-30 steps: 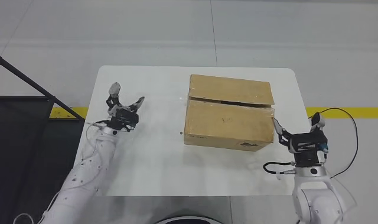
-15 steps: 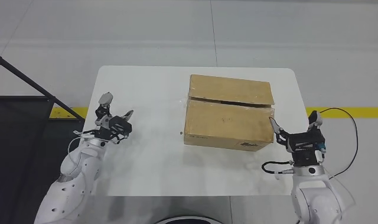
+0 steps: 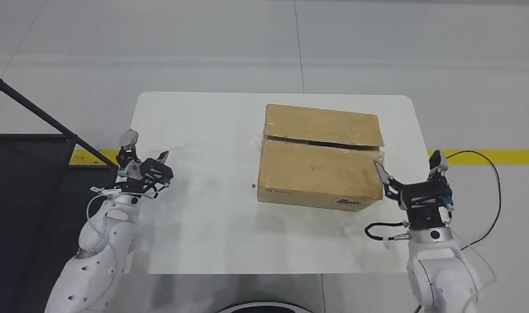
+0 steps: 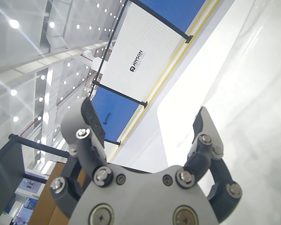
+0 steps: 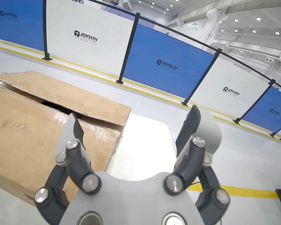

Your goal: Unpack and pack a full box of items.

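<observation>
White table (image 3: 207, 222) bears a cardboard box (image 3: 318, 168); left hand (image 3: 145, 149) and right hand (image 3: 407, 161) both gape empty.

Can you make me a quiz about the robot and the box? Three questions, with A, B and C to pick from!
1. Where does the cardboard box sit?
A) on the floor
B) on the white table
C) inside a claw

2. How many boxes are on the table?
A) one
B) two
C) three

3. How are the left claw and the right claw?
A) both shut tight
B) one is holding the box
C) both open and empty

Answers:
1 is B, because the box rests on the tabletop, nearer the right claw.
2 is A, because just one brown box stands there.
3 is C, because each claw's fingers stand apart with nothing between them.
</observation>
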You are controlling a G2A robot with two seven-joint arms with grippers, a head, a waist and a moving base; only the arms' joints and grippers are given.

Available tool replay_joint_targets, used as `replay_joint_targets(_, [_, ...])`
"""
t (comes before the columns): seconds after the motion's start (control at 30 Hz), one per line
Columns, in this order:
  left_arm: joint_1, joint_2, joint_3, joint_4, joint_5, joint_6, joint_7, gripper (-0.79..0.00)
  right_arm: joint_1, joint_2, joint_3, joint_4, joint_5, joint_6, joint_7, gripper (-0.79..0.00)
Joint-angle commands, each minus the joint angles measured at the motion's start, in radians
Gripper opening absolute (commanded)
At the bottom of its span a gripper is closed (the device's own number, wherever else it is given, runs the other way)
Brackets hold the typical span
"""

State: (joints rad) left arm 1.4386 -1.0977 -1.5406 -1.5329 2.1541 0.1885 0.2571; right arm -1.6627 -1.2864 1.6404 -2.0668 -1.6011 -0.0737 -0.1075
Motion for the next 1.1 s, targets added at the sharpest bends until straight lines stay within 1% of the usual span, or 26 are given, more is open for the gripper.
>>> replay_joint_targets(0.0, [0.014,-0.001,-0.002,-0.008,-0.013,-0.017,0.007,0.000,0.006,0.000,-0.002,0.004,-0.001,-0.001,0.000,0.000])
replay_joint_targets(0.23, [0.071,-0.002,-0.003,-0.033,-0.041,-0.078,0.014,0.000,0.026,0.001,-0.012,0.021,-0.002,-0.010,0.000,0.000])
replay_joint_targets(0.37, [0.094,-0.002,-0.003,-0.044,-0.068,-0.132,0.028,0.000,0.038,0.001,-0.018,0.028,-0.006,-0.017,0.003,0.000])
replay_joint_targets(0.47, [0.110,0.000,-0.018,-0.062,-0.065,-0.134,0.047,0.000,0.046,0.002,-0.018,0.031,-0.009,-0.022,0.006,0.000])
replay_joint_targets(0.57, [0.125,-0.002,-0.035,-0.102,-0.147,-0.148,0.083,0.000,0.055,0.004,-0.015,0.030,-0.001,-0.046,0.006,0.000])
replay_joint_targets(0.67, [0.132,-0.005,-0.061,-0.158,-0.262,-0.161,0.115,0.000,0.066,0.009,0.022,0.027,0.083,-0.126,0.010,0.000])
replay_joint_targets(0.73, [0.129,-0.007,-0.077,-0.187,-0.339,-0.178,0.133,0.000,0.076,0.015,0.063,0.028,0.136,-0.210,0.031,0.000])
replay_joint_targets(0.83, [0.113,-0.011,-0.090,-0.209,-0.463,-0.227,0.143,0.000,0.095,0.027,0.114,0.034,0.221,-0.367,0.076,0.000])
replay_joint_targets(0.93, [0.091,-0.015,-0.095,-0.215,-0.580,-0.276,0.137,0.000,0.126,0.038,0.156,0.084,0.411,-0.541,0.126,0.000])
replay_joint_targets(0.97, [0.084,-0.016,-0.095,-0.216,-0.624,-0.293,0.134,0.000,0.140,0.042,0.172,0.102,0.474,-0.583,0.155,0.000])
replay_joint_targets(1.0, [0.078,-0.018,-0.097,-0.217,-0.676,-0.309,0.128,0.000,0.151,0.046,0.183,0.119,0.547,-0.623,0.187,0.000])
replay_joint_targets(1.07, [0.068,-0.021,-0.104,-0.220,-0.741,-0.328,0.113,0.000,0.170,0.054,0.215,0.129,0.628,-0.649,0.257,0.000])
